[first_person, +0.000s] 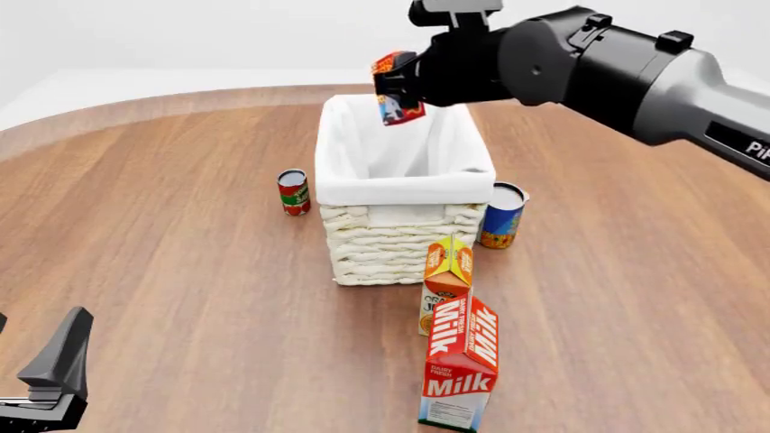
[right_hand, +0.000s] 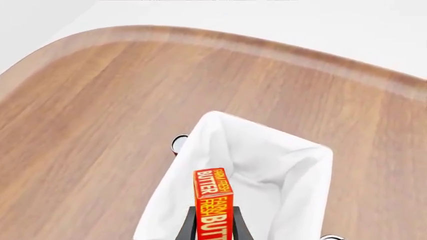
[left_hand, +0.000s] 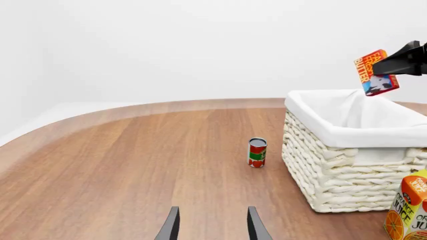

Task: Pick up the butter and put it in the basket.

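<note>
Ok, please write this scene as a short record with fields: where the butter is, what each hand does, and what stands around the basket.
butter: held in the air above the far end of the basket, not yet inside
basket: on the table, white liner
right hand: shut on the butter
left hand: open, low over bare wood, holding nothing
left of basket: red can
right of basket: blue-and-orange can
in front of basket: orange juice carton, then milk carton

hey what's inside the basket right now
Only its white cloth liner shows inside the basket. The butter is held above the opening by the right gripper, not in it. The near inside wall and floor are hidden.
</note>
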`<state>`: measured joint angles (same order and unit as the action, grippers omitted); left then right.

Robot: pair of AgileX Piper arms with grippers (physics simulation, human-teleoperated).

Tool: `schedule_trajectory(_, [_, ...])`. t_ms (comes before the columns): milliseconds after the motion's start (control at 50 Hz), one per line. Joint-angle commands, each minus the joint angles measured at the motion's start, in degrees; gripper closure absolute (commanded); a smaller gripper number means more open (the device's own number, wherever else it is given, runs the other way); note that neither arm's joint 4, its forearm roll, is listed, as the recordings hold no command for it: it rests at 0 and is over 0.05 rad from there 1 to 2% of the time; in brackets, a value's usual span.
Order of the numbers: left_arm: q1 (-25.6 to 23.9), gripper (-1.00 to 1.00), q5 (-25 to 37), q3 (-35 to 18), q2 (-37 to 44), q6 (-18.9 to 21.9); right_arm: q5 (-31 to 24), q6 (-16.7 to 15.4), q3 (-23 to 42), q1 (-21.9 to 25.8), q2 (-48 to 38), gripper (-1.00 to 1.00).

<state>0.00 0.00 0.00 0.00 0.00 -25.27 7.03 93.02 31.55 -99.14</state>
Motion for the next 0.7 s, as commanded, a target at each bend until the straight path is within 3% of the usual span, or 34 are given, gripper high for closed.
schedule_trajectory(20, [0.0,-1.00,0.0,0.0,0.0,0.0,-0.1,0.4,4.2,-0.5,-2.1,1.00])
schedule_trajectory(700, [0.0,-1.00,0.0,0.0,0.0,0.0,-1.5,0.2,13.4,-3.2,-11.0,1.00])
